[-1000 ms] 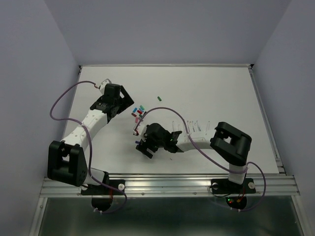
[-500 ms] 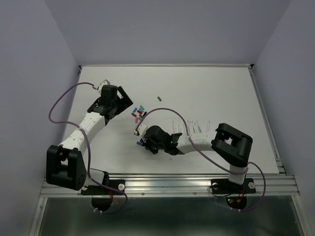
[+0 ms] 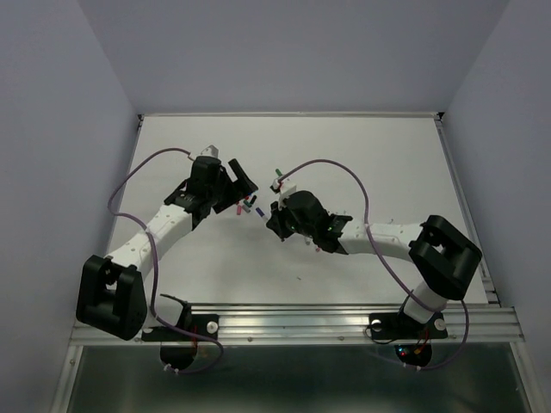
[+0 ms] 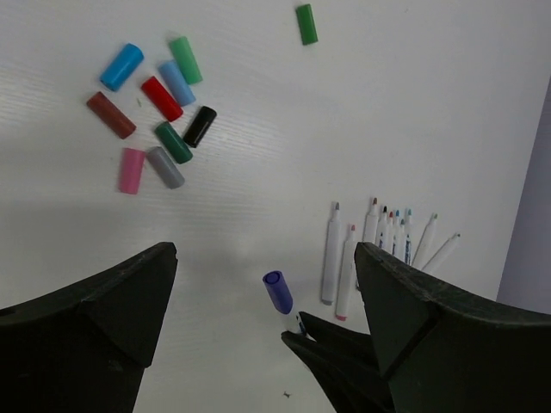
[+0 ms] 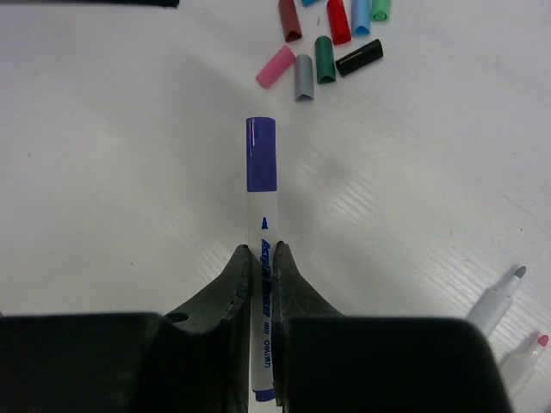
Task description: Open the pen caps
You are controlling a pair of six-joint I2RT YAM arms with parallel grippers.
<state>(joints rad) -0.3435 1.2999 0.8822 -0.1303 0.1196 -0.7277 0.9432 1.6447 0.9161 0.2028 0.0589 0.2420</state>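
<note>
Right gripper (image 5: 261,255) is clamped on the white barrel of a pen (image 5: 261,228), which projects forward from between its fingers. The purple cap (image 5: 261,155) is still seated on the far end of this pen, beyond the fingertips and clear of the table (image 5: 112,172). Left gripper (image 4: 264,251) is released, jaws spread wide and holding nothing. In its wrist view the capped end of the pen sits low in the gap between the two fingers, touching neither. Loose caps (image 4: 162,98) lie in a tight cluster on the table beyond the pen tip. They are blue, green, light blue, red, maroon, black, dark green, pink and grey, and several touch one another. One green cap (image 4: 306,24) lies alone, well apart from the cluster toward the far side. A row of uncapped pens (image 4: 370,237) lies side by side on the table to the right of the held pen, tips exposed. In the overhead view the two grippers stand near each other at mid-table.
</note>
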